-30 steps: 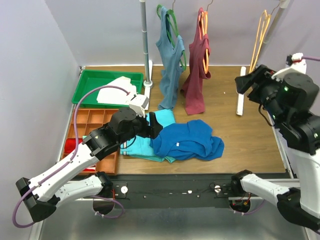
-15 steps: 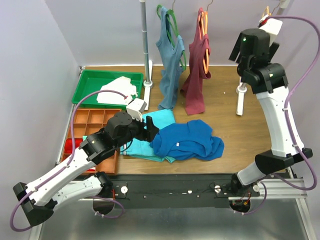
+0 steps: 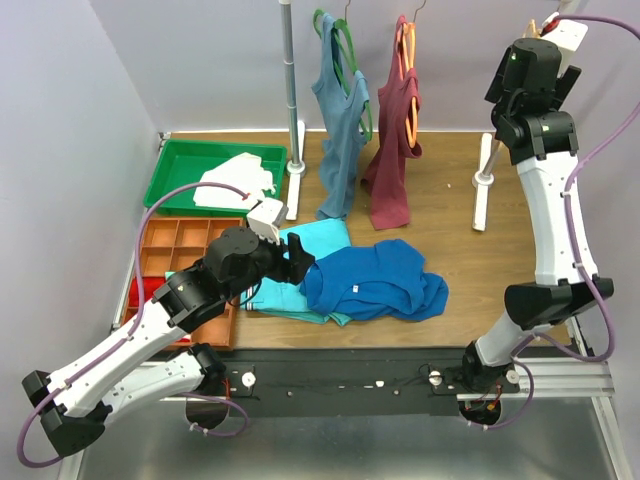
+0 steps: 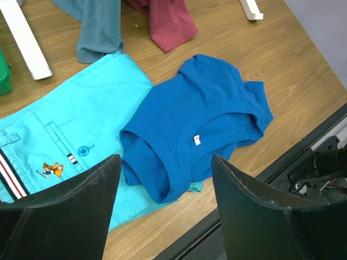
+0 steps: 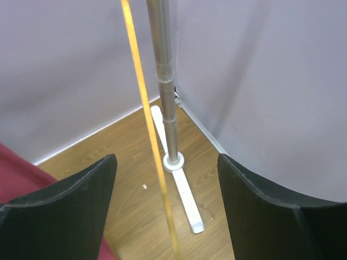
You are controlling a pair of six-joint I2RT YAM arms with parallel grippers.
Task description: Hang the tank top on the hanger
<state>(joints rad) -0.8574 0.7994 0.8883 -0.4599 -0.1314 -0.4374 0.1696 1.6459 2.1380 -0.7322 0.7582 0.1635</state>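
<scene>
One risk, taken view by view.

Top external: I see the tank top (image 3: 375,282) crumpled at frame centre, overlapping the turquoise garment (image 3: 322,238). My left gripper (image 3: 298,262) sits at its left edge. My right gripper (image 3: 535,50) is high at upper right, and I cannot read its jaws from here.

Left wrist: jaws apart and empty above the collar. Closing would pinch neither cloth.

Right wrist: jaws apart, with the hanger (image 5: 142,108) and the rack pole (image 5: 165,81) both between them. Closing could catch the pole. Only this view shows that.

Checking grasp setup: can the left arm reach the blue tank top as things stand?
Likely yes: the left gripper is open right by the tank top, which lies uncovered, partly on the turquoise garment.
</scene>
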